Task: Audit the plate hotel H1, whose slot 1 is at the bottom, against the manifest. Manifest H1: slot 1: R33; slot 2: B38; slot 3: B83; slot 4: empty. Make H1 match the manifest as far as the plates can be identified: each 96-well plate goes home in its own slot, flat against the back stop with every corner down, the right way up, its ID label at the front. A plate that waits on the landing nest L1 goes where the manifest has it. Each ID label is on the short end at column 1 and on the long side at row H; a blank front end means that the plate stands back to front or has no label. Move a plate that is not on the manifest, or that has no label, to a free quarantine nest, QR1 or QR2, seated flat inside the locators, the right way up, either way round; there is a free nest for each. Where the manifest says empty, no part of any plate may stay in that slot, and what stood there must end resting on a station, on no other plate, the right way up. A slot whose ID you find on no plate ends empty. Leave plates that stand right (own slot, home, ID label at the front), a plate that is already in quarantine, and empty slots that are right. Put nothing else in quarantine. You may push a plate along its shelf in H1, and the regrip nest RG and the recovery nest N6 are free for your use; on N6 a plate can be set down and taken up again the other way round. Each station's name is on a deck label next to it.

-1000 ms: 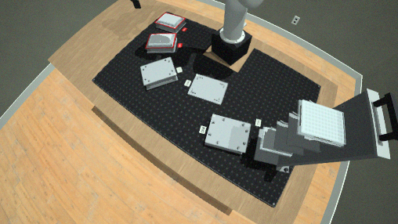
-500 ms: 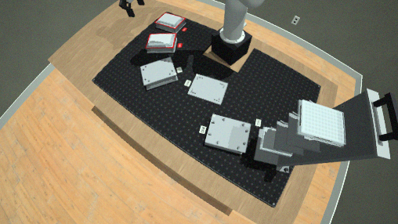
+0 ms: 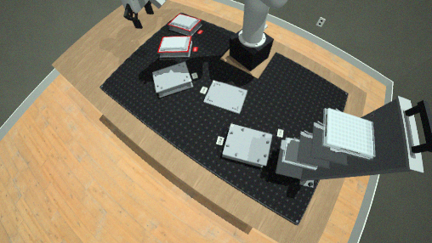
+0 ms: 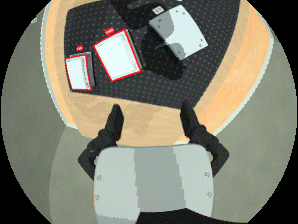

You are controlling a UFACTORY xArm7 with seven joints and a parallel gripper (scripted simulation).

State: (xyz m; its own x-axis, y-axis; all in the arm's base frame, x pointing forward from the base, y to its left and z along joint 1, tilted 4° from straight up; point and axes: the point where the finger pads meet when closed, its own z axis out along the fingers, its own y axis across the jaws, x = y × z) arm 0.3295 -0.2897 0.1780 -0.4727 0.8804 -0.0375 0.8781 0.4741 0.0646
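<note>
The plate hotel H1 [image 3: 340, 144] stands at the right edge of the deck, seen from above as stepped shelves. A white 96-well plate [image 3: 349, 132] lies on its top level. Lighter edges show on the lower shelves [image 3: 293, 157], and their contents are mostly hidden. My gripper [image 3: 138, 13] is open and empty, high over the wooden rim at the far left corner, beyond the deck mat. In the wrist view its fingers stand wide apart with nothing between them. No ID labels can be read.
Two red-framed quarantine nests [image 3: 184, 23] [image 3: 175, 44] sit at the back left, each with a pale top that looks like a plate; both show in the wrist view [image 4: 117, 56] [image 4: 79, 71]. A raised grey nest [image 3: 171, 78], a flat nest [image 3: 225, 96] and a nest [image 3: 247, 144] beside H1 look bare. The arm base [image 3: 252, 47] stands at the back.
</note>
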